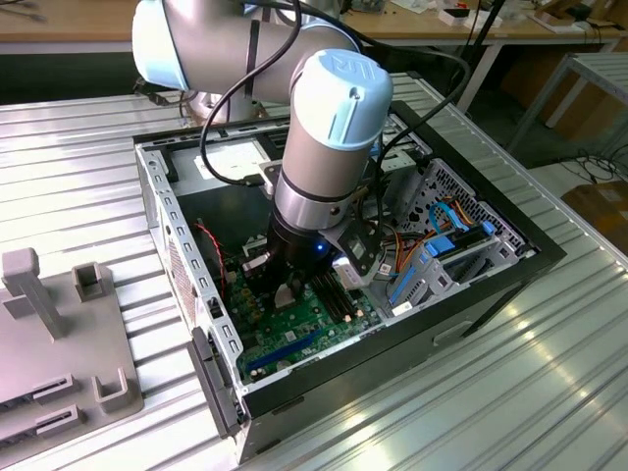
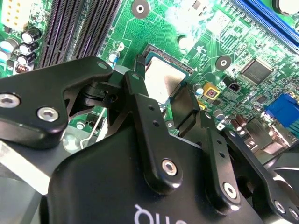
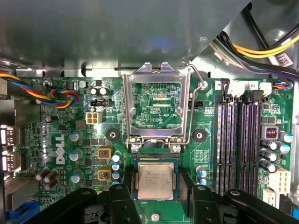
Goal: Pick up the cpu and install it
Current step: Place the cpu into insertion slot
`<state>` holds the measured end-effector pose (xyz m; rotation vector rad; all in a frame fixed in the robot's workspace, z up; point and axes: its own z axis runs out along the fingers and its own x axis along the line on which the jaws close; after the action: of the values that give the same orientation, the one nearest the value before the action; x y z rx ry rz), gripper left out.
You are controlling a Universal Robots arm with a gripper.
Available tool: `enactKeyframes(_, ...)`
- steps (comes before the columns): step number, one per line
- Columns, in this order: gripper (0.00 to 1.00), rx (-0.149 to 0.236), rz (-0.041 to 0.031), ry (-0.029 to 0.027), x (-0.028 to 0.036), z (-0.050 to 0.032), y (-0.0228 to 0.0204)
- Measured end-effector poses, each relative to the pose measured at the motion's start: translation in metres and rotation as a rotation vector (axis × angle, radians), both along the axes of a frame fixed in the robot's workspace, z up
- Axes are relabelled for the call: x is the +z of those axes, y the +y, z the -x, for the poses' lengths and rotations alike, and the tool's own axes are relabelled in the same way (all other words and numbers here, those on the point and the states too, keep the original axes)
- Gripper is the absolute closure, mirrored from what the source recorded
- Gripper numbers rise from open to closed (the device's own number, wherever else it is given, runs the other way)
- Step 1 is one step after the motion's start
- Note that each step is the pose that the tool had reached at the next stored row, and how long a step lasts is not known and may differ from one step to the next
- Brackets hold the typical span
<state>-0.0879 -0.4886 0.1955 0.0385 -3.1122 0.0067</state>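
cpu (image 3: pixel 155 181) lies flat in the black socket (image 2: pixel 168 57) on the green motherboard (image 3: pixel 70 140), silver top up. Same chip shows in the second wrist view (image 2: pixel 161 79).

Jaws are down at board level, one on each side of the cpu. In the first wrist view no clear gap shows between the chip and each jaw, so they read as gripping it. I cannot tell whether they touch the socket.

The metal hold-down plate (image 3: pixel 156 77) is flipped up behind the socket, with its wire lever (image 3: pixel 189 116) raised beside it. Memory slots (image 3: pixel 238 144) run alongside, and a bundle of coloured wires (image 3: pixel 56 95) sits at the far side of the board.

In the exterior view the arm (image 1: pixel 324 147) reaches straight down into the open PC case (image 1: pixel 186 255), which lies on its side on the ribbed metal desk (image 1: pixel 78 167). A grey fixture tray (image 1: pixel 59 343) sits on the desk at the exterior view's left, well apart from the case.
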Motion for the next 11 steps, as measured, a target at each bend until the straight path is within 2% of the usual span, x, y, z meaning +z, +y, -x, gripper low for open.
enactKeyframes(5, 0.53, 0.0, -0.0054, -0.0001, -0.0016, -0.0001, 0.0)
enactKeyframes(11, 0.53, 0.009, -0.0065, -0.0004, 0.0, -0.0001, 0.0001)
